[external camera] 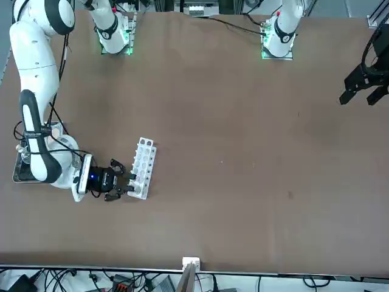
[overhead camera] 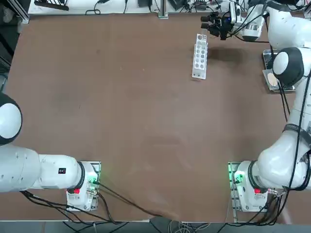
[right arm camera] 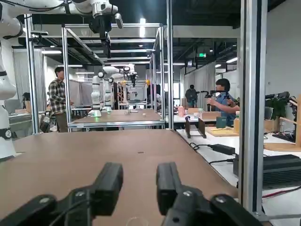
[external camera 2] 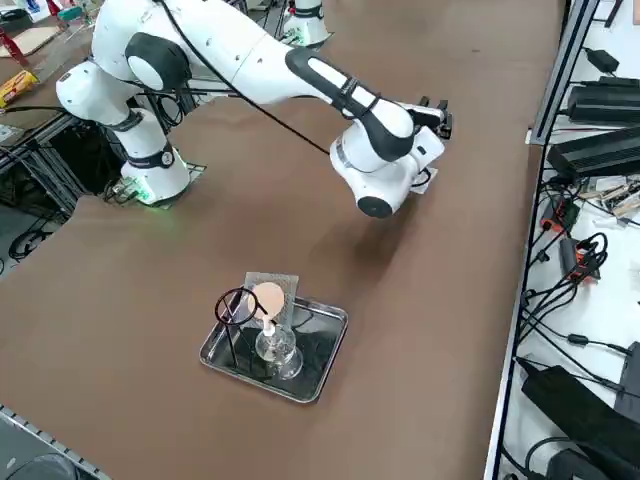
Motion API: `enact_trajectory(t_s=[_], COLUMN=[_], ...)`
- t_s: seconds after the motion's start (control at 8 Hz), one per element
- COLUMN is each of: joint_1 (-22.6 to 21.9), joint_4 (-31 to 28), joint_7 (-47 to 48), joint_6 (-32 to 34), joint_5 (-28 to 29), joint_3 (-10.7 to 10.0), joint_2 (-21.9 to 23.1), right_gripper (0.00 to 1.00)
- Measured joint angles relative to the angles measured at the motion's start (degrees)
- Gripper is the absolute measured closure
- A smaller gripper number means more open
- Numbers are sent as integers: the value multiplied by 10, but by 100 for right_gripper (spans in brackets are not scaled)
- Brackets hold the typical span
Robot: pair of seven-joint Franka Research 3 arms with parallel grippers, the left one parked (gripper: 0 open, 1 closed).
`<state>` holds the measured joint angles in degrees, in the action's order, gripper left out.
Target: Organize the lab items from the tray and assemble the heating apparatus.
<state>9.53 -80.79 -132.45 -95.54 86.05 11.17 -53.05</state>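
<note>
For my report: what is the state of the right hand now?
Right hand: open, holding nothing, beside the long white rack with round holes.

1. In the top view, the steel tray [overhead camera: 270, 88] is mostly hidden under the right arm's round white elbow. Its left part and near rim peek out.
2. In the front view, the same arm covers most of the tray [external camera: 18, 176] at the picture's left, and the things inside cannot be made out.
3. In the right side view, the right gripper [external camera 2: 436, 112] is half hidden behind the wrist.
4. In the right wrist view, the white rack is out of sight, and the picture's bottom edge cuts off the gripper's [right arm camera: 139, 188] lower parts.
</note>
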Motion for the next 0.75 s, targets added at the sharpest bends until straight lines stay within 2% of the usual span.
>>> enact_trajectory(t_s=[0.12,0.25,0.5,0.75], joint_1=[0,1,2,3], joint_4=[0,0,8,28], joint_7=[0,2,43,126], joint_6=[0,0,-6,-9], joint_5=[0,0,-5,-44], joint_3=[0,0,-3,-32], joint_2=[0,0,2,20], right_gripper=[33,24,19,7])
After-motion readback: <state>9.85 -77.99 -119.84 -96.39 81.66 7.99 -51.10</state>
